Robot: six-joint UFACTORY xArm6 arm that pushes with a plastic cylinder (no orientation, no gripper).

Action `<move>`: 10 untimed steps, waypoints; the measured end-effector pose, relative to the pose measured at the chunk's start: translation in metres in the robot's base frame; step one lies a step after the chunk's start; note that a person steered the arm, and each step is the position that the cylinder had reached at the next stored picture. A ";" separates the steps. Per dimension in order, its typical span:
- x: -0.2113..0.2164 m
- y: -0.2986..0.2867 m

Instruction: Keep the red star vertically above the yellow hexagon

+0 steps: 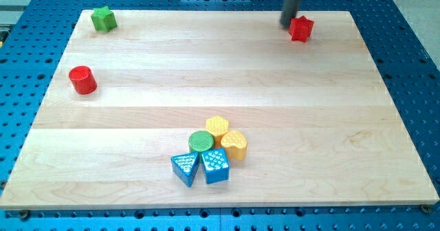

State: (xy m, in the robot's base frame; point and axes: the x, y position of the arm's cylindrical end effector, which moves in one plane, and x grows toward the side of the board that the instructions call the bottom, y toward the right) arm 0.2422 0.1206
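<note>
The red star [301,29] lies near the view's top right of the wooden board. My tip [287,23] is just left of it, touching or almost touching its left side. The yellow hexagon [217,126] sits in a cluster low in the middle of the board, well below and to the left of the red star. The rod rises out of the view's top.
A green cylinder [201,141], a yellow heart [234,145] and two blue blocks [185,168] [215,166] crowd the hexagon. A green star [104,18] is at the top left. A red cylinder [82,80] is at the left. The board edge [220,205] borders a blue perforated table.
</note>
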 end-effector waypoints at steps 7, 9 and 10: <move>0.046 -0.027; 0.002 0.045; 0.042 0.044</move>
State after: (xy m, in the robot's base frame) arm 0.2842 0.1649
